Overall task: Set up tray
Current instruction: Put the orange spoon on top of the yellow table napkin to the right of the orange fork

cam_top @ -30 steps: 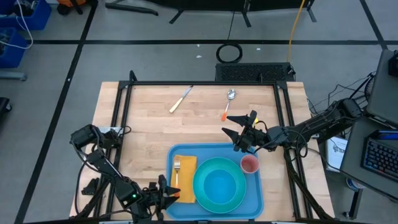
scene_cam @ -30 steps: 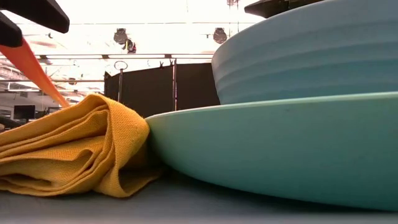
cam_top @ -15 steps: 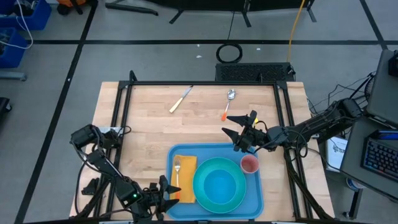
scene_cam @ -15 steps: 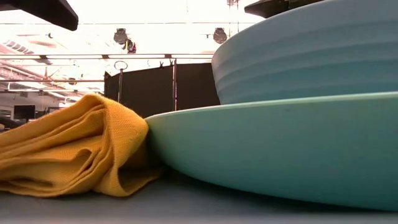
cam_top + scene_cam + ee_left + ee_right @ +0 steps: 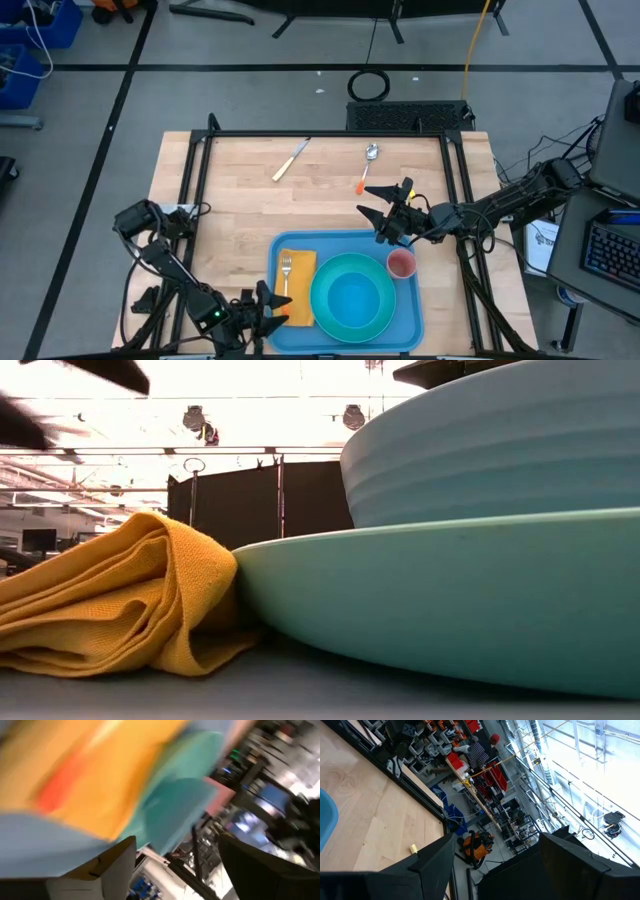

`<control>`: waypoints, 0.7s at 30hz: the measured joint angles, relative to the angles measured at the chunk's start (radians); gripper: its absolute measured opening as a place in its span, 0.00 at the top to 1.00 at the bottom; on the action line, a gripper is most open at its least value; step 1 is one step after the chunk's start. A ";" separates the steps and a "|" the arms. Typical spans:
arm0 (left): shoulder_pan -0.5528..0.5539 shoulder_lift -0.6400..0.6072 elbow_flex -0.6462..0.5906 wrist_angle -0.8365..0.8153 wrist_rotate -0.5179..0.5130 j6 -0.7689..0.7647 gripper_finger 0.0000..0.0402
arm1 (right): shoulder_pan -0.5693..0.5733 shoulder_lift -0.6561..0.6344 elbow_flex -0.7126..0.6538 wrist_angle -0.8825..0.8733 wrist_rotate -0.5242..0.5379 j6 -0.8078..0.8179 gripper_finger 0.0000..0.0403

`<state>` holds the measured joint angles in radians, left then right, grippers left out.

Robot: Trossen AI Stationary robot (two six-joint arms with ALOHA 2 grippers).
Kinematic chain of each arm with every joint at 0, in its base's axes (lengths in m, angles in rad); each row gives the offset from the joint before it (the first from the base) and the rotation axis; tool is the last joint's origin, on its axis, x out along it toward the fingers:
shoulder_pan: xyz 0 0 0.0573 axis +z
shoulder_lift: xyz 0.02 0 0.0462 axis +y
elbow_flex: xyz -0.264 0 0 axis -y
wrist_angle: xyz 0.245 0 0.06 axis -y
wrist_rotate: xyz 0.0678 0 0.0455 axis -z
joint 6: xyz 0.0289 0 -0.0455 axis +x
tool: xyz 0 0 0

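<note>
The blue tray (image 5: pixel 408 300) lies at the table's near edge. On it a folded yellow napkin (image 5: pixel 300 290) lies left of a turquoise plate (image 5: pixel 322 300) that carries a bowl (image 5: pixel 352 295). A fork (image 5: pixel 284 268) rests on the napkin, its orange handle (image 5: pixel 55 790) pointing at my left gripper. A pink cup (image 5: pixel 401 263) stands at the tray's far right. My left gripper (image 5: pixel 270 306) stands open at the tray's near left corner, touching nothing. My right gripper (image 5: pixel 383 214) hangs open above the tray's far rim.
A knife (image 5: pixel 291 160) and an orange-handled spoon (image 5: pixel 367 166) lie on the bare wood beyond the tray. A black frame (image 5: pixel 197 190) runs along the table's sides and far edge. In the low view the napkin (image 5: pixel 110 600) abuts the plate's rim (image 5: pixel 450 600).
My left gripper has opened wider and let go of the fork's orange handle, which has dropped out of the low view onto the napkin. The gripper has also rolled a little in place. The napkin's folds have hardly moved.
</note>
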<state>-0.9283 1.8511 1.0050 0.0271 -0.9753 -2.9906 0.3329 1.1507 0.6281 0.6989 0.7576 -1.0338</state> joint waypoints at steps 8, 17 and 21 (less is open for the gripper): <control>0.013 0.000 0.000 0.059 -0.134 0.307 0.49 | 0.000 0.000 0.000 0.000 0.000 0.000 0.31; 0.063 0.000 0.000 0.159 -0.168 0.955 0.72 | 0.000 0.000 0.000 0.000 0.000 0.000 0.31; 0.072 0.000 0.000 0.186 -0.170 1.144 0.85 | 0.000 0.000 0.000 0.000 0.000 0.000 0.31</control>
<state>-0.8558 1.8511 1.0054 0.2133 -1.1453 -1.8464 0.3329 1.1503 0.6281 0.6987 0.7574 -1.0337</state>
